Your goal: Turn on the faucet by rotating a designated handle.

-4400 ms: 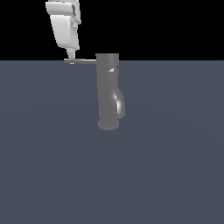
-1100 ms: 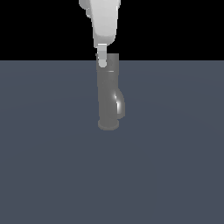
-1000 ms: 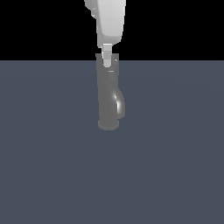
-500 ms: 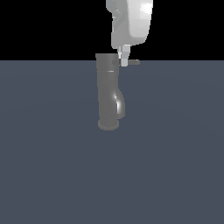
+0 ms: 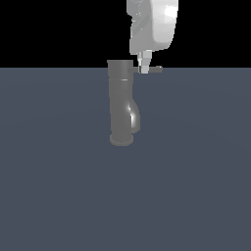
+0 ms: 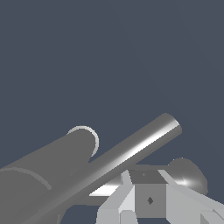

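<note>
**Fingers at handle, mid-turn**

Fingers (image 5: 143,67) hang down onto the rod; I can't tell how wide they stand or whether they actually clamp it. Going left to right in the exterior view: faucet (image 5: 121,105) stands upright on the desk (image 5: 59,186), spout bulge low on its right side, then the handle (image 5: 156,69) sticks out to the exterior view's right from the top cap. Step looks like the rotating push. Next, I judge, keep sweeping sideways around the cap without slipping off the tip.
</note>
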Robot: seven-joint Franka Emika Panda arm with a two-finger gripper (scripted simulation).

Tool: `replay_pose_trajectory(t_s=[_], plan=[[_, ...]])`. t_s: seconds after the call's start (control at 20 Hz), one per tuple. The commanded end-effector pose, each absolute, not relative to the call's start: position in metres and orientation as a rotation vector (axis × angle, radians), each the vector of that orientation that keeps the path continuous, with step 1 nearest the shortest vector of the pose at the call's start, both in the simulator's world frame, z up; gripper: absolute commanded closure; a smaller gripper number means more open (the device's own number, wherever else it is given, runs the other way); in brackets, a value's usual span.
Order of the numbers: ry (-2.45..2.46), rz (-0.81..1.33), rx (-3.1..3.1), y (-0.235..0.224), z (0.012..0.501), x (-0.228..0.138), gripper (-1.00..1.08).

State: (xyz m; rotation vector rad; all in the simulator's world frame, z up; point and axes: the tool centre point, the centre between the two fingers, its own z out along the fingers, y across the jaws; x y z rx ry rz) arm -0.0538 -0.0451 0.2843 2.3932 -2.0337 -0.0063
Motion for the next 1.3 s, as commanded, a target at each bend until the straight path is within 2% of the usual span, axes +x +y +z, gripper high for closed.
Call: replay_pose_trajectory(t_s=[0.0,1.25], plan=[[-2.044,-0.001,2.386,-0.053,0.284,-0.047,1.08],[-2.066,0.000,2.367,-0.098,0.284,0.004,1.08]])
